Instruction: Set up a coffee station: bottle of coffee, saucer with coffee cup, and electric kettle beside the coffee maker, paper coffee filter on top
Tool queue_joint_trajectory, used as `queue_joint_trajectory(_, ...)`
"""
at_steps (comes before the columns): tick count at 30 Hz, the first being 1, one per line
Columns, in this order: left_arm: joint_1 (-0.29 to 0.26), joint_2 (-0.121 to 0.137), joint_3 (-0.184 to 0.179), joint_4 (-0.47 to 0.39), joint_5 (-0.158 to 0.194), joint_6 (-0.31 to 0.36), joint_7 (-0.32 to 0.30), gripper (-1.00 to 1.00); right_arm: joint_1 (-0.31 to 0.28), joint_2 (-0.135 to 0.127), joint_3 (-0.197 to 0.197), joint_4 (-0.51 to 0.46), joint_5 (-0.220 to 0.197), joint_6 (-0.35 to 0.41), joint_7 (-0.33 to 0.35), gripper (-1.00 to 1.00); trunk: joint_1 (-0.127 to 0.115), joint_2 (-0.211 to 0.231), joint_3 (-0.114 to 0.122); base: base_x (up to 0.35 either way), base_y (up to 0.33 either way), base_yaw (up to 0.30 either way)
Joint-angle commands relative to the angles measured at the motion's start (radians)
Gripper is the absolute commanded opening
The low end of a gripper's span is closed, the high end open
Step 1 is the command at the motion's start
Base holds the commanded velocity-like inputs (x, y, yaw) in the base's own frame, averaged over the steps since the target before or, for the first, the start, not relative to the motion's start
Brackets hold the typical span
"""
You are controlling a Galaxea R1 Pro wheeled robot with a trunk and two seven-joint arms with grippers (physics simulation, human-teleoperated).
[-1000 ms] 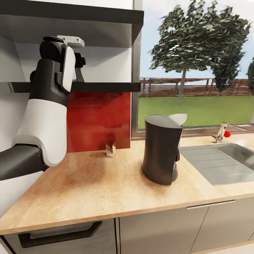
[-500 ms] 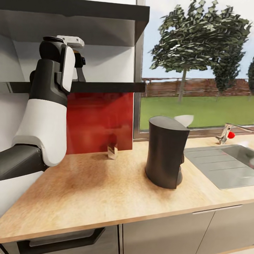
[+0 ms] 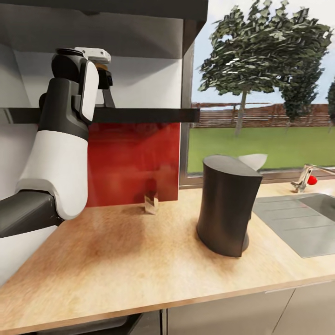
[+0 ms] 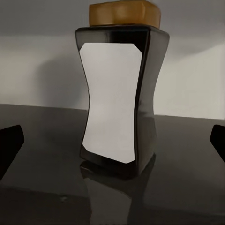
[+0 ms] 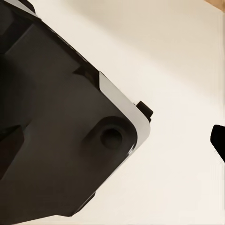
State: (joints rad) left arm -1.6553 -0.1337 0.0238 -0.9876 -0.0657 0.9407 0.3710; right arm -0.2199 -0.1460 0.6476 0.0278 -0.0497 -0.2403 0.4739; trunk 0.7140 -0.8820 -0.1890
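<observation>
The whole head view has slid sideways since a second ago, which reads as the camera or base shifting rather than the coffee maker [image 3: 228, 204] moving; the left arm sits at the same spot in the picture, raised to the kitchen shelf [image 3: 139, 115]. The left gripper [image 4: 112, 150] is spread wide, its two dark fingertips [image 4: 9, 150] at 9 and 3 o'clock of the left wrist view with the bottle of coffee [image 4: 117, 98] standing upright between them, untouched, yellow cap at 12 o'clock, its base on the dark shelf board. In the head view the bottle is mostly hidden behind the wrist, at about 10 o'clock. The right gripper's [image 5: 218, 140] state cannot be told: one dark tip shows at 3 o'clock of its view, beside a dark robot body part over a pale surface. As for progress, the coffee maker stands on the kitchen countertop [image 3: 116, 260] at roughly 4 o'clock, and a white shape behind its top, likely the paper coffee filter [image 3: 253, 161], appears to rest there. The bottle is not yet grasped, and saucer, cup and kettle are judged still to come. A small brown folded piece [image 3: 151, 204] stands by the red panel [image 3: 135, 163].
</observation>
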Motion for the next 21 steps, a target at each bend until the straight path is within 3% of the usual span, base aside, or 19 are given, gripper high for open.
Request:
queue_joint_trajectory(1, -0.001, -0.001, 0.003, 0.000, -0.006, 0.004, -0.003, 1.00, -0.001, 0.000, 0.006, 0.003, -0.005, -0.007, 0.003, 1.00, 0.001, -0.001, -0.002, 0.181, 0.005, 0.000)
queue_joint_trajectory(21, -0.001, -0.001, 0.018, 0.000, -0.006, 0.004, -0.007, 1.00, -0.001, 0.000, 0.006, 0.003, -0.005, -0.007, 0.003, 1.00, 0.001, -0.001, -0.002, 0.058, -0.005, 0.000)
